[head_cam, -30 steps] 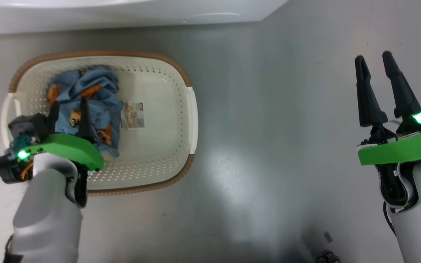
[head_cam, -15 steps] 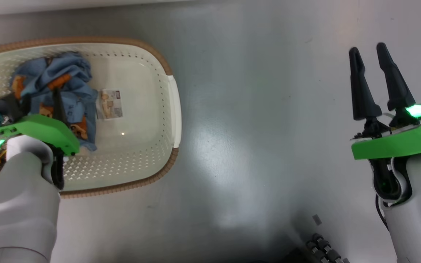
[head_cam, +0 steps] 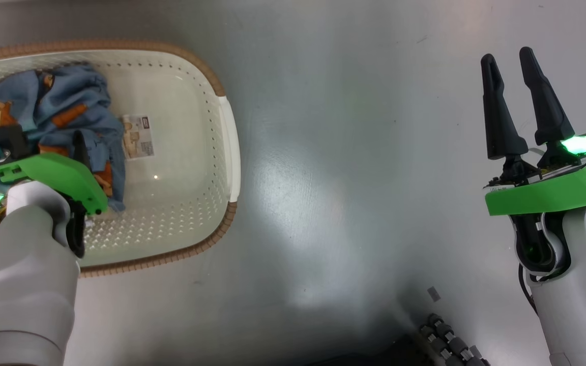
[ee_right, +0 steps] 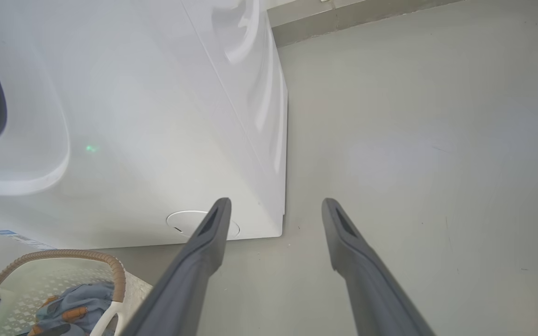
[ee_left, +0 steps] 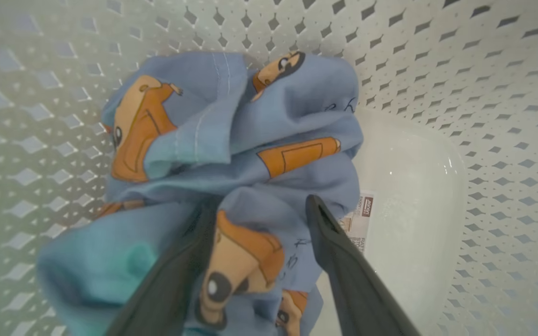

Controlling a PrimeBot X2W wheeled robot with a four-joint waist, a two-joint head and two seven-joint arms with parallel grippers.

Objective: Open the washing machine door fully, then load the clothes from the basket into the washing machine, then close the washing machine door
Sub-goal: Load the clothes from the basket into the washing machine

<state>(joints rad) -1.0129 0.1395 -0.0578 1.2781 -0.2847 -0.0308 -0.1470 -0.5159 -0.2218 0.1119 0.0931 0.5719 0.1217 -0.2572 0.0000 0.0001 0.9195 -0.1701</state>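
Looking down, you see your left gripper (ee_left: 259,205) spread wide astride the clothes (ee_left: 231,140) inside the basket (head_cam: 229,147); your right gripper (head_cam: 506,53) hangs with jaws parted above the floor (head_cam: 349,152), well apart.

Bright, with soft glare on the floor (head_cam: 303,203); nearest clothes (ee_left: 231,172) blurred.

floor (head_cam: 354,101): smooth grey, glossy, pale glare patch mid head view | small grey square scrap (head_cam: 433,293): flat on floor, lower right | dark ribbed object (head_cam: 450,343): at bottom edge, just below scrap, kind unclear | skirting strip (ee_right: 357,16): grey-brown, along floor's far edge, right wrist view
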